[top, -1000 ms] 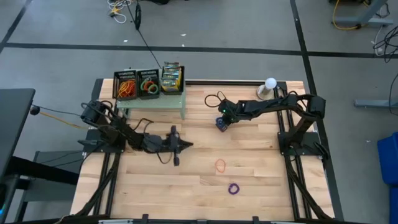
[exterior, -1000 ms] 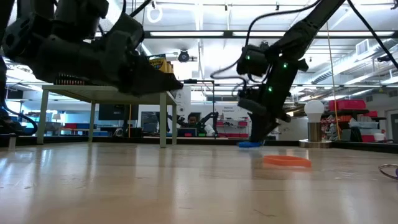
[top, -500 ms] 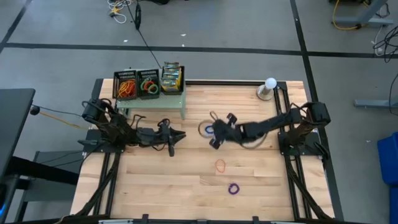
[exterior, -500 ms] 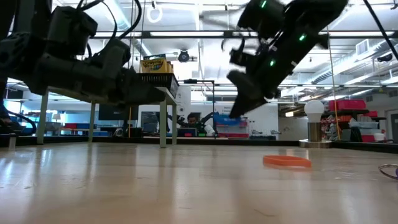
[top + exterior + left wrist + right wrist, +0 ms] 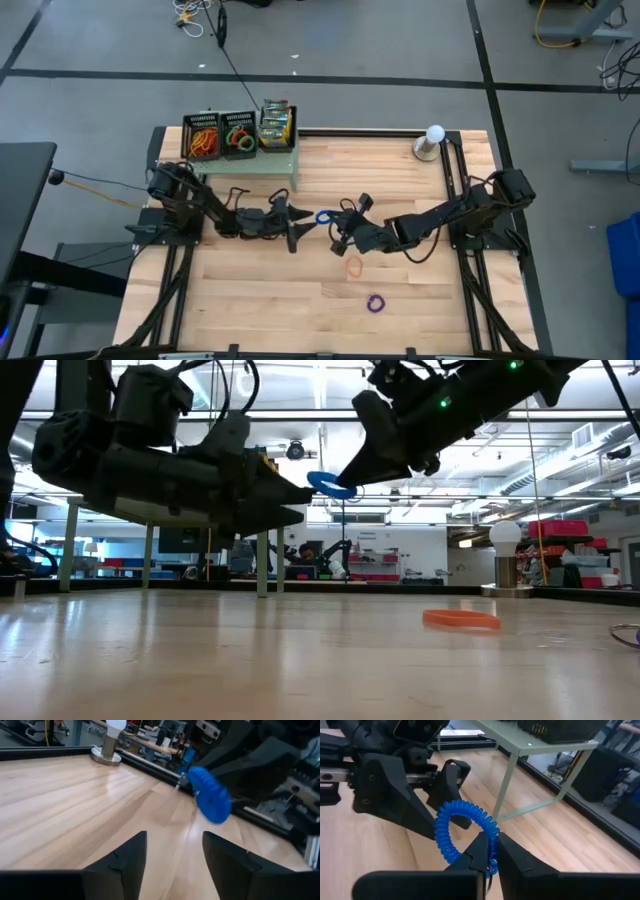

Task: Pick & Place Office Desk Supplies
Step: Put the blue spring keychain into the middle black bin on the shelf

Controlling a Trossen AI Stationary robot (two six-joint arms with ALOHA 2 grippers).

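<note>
Blue coiled band (image 5: 323, 216): held aloft over mid-desk, pinched in the right end effector (image 5: 338, 226), fingers nearly shut on it; a second ago it lay on the desk (image 5: 420, 290) farther back, near the right arm's side.
Left end effector (image 5: 299, 228): fingers now spread wide, tips just beside the band, not touching; earlier closed and farther from centre.
Orange band (image 5: 354, 266), purple band (image 5: 375, 302): flat on desk, unmoved.
Mesh trays (image 5: 221, 135), crayon box (image 5: 277, 126): on pale green stand (image 5: 262, 158), unchanged.
</note>
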